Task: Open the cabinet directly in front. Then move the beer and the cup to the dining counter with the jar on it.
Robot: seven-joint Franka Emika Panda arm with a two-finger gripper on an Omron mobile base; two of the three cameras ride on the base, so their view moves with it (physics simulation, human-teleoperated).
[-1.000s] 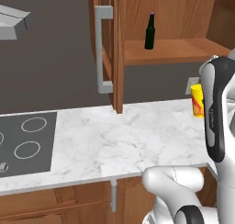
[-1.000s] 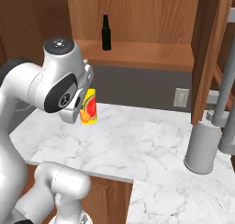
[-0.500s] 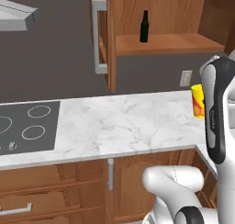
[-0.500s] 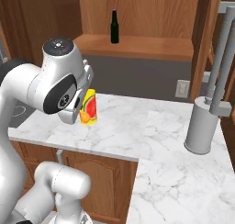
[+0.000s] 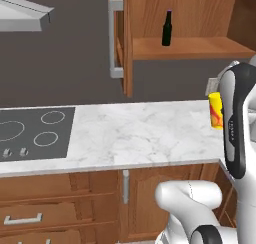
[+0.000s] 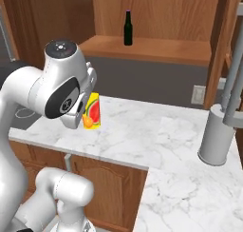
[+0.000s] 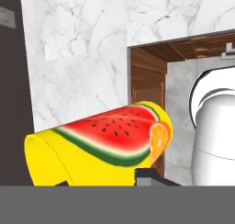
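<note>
1. Left base view: the reddish-brown wooden wall cabinet point(image 5: 150, 38) stands open, its paneled door point(image 5: 125, 38) swung edge-on toward the camera with the long grey bar handle point(image 5: 115, 38) on its face.
2. Inside, the slim dark glass beer bottle point(image 5: 167, 28) stands upright on the wooden shelf point(image 5: 190, 48) of the cabinet, alone there (purplish cap at the top of its neck).
3. Below lies the white grey-veined marble worktop point(image 5: 140, 133), with a dark cooktop point(image 5: 35, 133) let into its left end.
4. The small bright yellow cup point(image 6: 91, 111), printed with a red watermelon slice and an orange segment, hangs above that worktop, clear of its surface.
5. The hand point(image 7: 103, 182) is narrowly parted and clamped on this cup; in the hand view one dark fingertip point(image 7: 147, 176) presses against the cup's underside, and the cup lies across the frame.
6. Right base view: a grey cylindrical container point(image 6: 217, 137) stands on the worktop at the right, well apart from the cup.
7. A white wall outlet point(image 6: 198, 94) sits on the dark backsplash.
</note>
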